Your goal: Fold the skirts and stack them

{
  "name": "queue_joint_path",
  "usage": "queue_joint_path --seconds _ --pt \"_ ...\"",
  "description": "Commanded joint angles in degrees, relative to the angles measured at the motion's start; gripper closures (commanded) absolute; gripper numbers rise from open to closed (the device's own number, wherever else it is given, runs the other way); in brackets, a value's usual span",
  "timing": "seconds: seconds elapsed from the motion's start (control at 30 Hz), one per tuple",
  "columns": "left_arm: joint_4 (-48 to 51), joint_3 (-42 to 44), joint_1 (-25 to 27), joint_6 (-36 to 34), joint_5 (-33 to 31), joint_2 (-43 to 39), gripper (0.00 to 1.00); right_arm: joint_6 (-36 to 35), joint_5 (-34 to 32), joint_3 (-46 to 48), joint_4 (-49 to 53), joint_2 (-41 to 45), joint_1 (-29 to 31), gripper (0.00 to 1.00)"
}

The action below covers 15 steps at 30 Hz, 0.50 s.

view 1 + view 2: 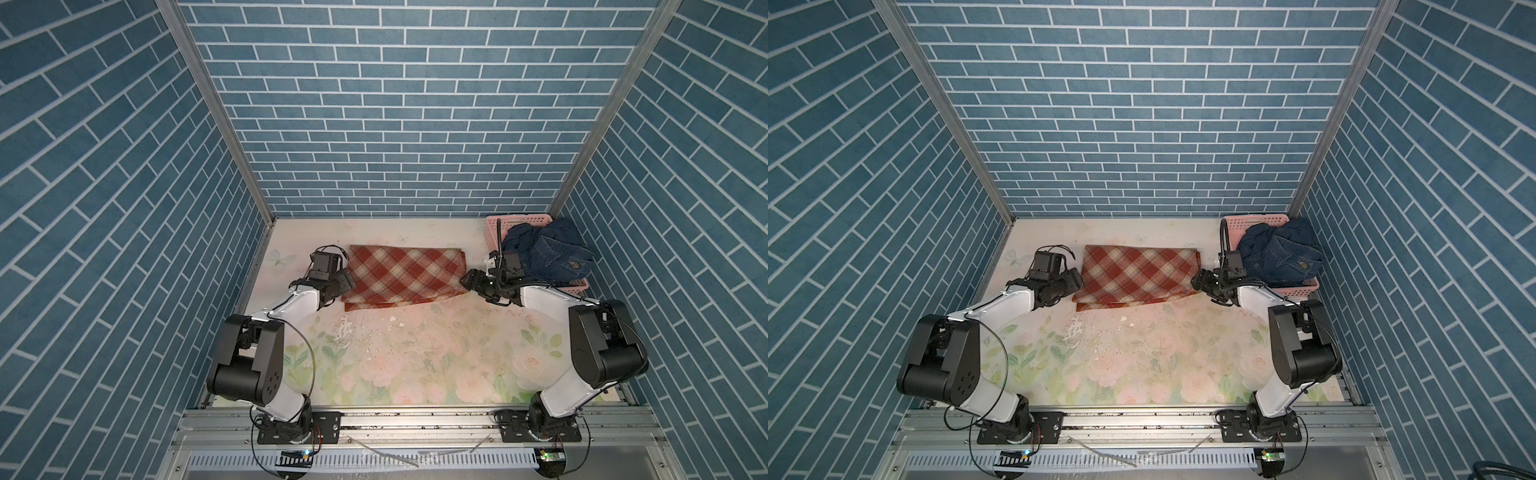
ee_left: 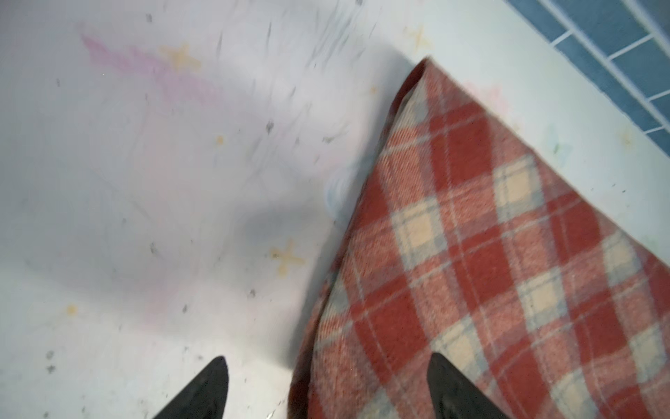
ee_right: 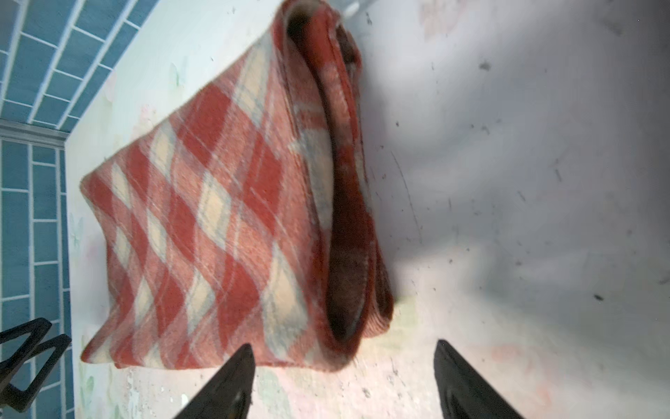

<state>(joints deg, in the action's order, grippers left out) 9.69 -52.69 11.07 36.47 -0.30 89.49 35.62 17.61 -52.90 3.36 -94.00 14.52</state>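
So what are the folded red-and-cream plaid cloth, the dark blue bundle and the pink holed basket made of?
Folded red-and-cream plaid skirt: likely thick brushed wool or blend, matte; fuzzy nap, bulky rolled edge.
Dark blue skirts: denim, probably cotton; pale seam stitching.
Pink perforated basket: moulded plastic, seemingly smooth; regular rows of holes.

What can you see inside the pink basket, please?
Dark blue denim skirts fill the pink basket, heaped above its rim. Whether anything lies beneath them, and the basket's floor, is hidden by the denim.
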Motion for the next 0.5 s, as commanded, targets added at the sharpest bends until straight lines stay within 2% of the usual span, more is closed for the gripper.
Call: queue_joint_path --seconds 0.0,0.13,0.27,0.47 --pt "4.47 -5.64 0.09 -4.68 -1.39 4.67 0.07 -2.39 2.05 -5.98 1.52 -2.54 -1.27 0.16" --pt "6.68 -10.22 0.09 -7.33 -1.37 9.66 0.05 -3.55 5.45 -10.68 1.29 -8.33 -2.56 0.16" --pt "7.57 -13.56 0.08 -8.78 -0.42 13.96 0.05 -4.06 8.46 -13.84 1.25 -12.84 -3.32 0.24" --pt "7.37 -14.74 0.09 -9.60 1.61 17.56 0.05 -4.79 10.40 -14.64 0.61 -16.67 -3.44 0.26"
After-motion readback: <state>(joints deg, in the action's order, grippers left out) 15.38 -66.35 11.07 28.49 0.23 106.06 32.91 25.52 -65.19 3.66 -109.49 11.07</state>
